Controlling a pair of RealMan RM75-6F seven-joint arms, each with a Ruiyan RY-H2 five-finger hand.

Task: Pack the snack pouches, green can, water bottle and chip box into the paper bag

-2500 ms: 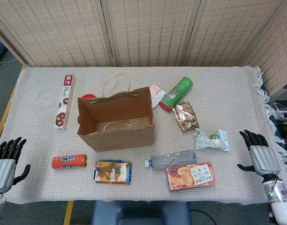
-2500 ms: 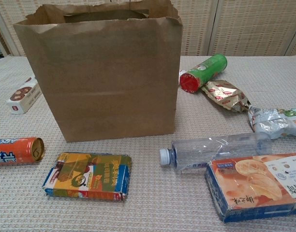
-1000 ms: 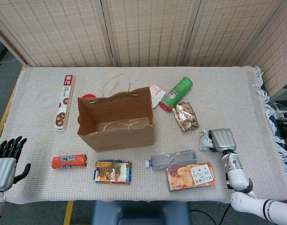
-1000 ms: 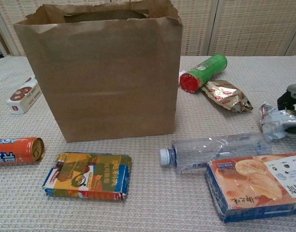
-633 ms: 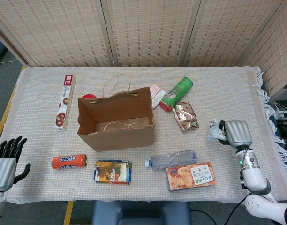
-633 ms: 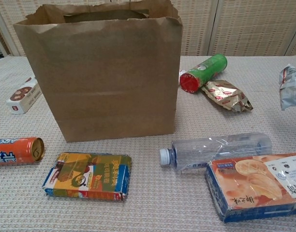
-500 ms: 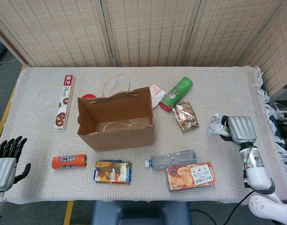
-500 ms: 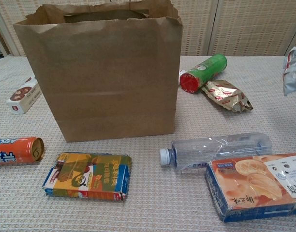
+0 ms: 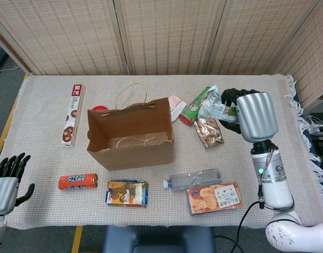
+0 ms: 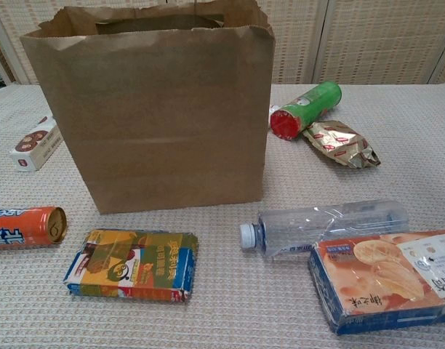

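green can partly hidden, pouch print perhaps unreadable

The brown paper bag is standing up in the middle of the table with its top wide open and its string handles hanging loose. The green can with a red lid is lying on its side, just right of the bag at the far end. A shiny gold snack pouch is lying beside the can. A crinkly silver snack pouch is hanging in the air above the can, pinched in the right hand. The clear water bottle is lying on its side near the front edge. The orange chip box is lying flat, touching the bottle.
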